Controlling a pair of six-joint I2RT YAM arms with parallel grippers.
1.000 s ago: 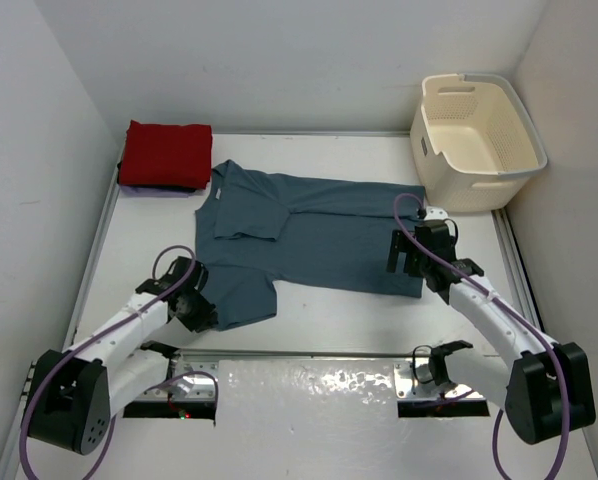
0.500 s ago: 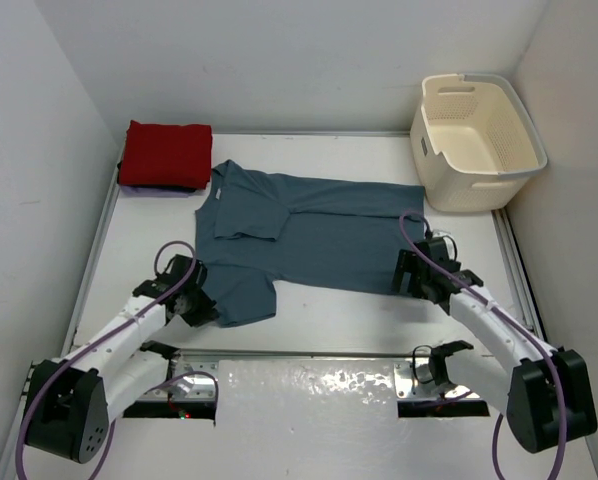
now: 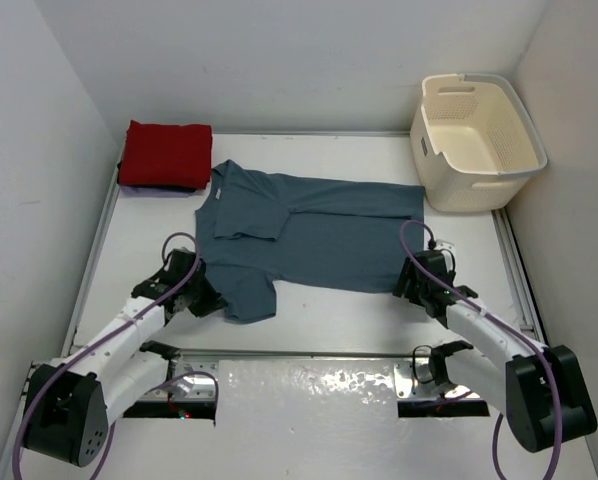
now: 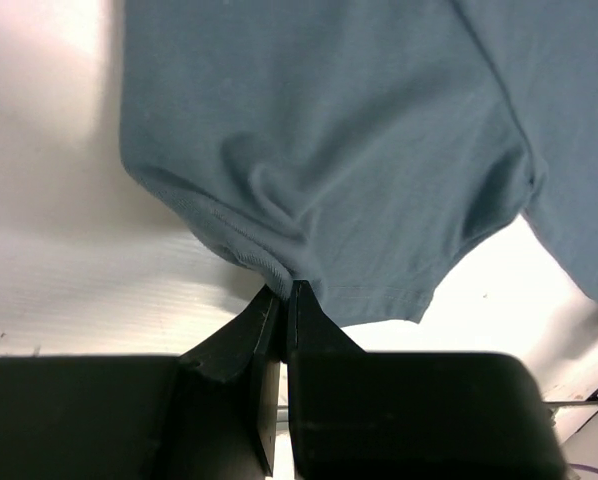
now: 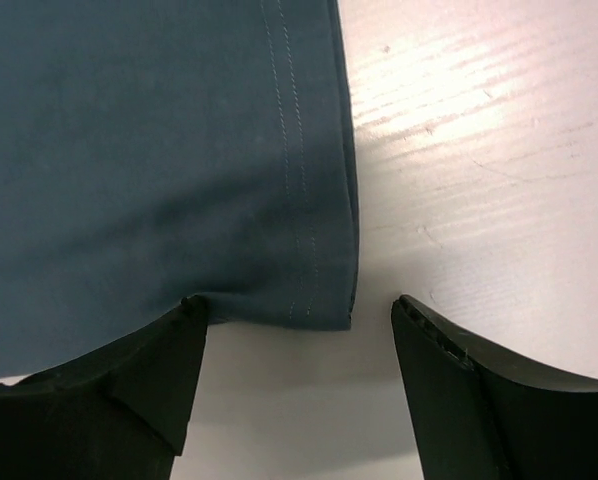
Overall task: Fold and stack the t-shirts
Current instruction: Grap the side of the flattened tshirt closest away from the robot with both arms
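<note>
A teal t-shirt (image 3: 314, 240) lies spread flat across the middle of the table, collar to the left. My left gripper (image 3: 213, 301) is shut on its near left sleeve hem; in the left wrist view the jaws (image 4: 285, 292) pinch a bunched fold of teal cloth (image 4: 319, 150). My right gripper (image 3: 407, 286) sits at the shirt's near right corner. In the right wrist view it (image 5: 299, 335) stands open, and the stitched hem corner (image 5: 314, 300) lies on the table between the fingers, the cloth touching the left one. A folded red t-shirt (image 3: 166, 153) rests at the back left on a dark layer with a lavender sliver (image 3: 131, 190) below.
A cream laundry basket (image 3: 476, 140) stands at the back right against the wall. White walls close in the table on the left, back and right. A metal strip (image 3: 309, 352) runs along the near edge in front of the arm bases.
My right gripper came down and toward the near edge onto the shirt's corner, and its jaws narrowed. My left gripper closed on the sleeve hem and shifted slightly forward.
</note>
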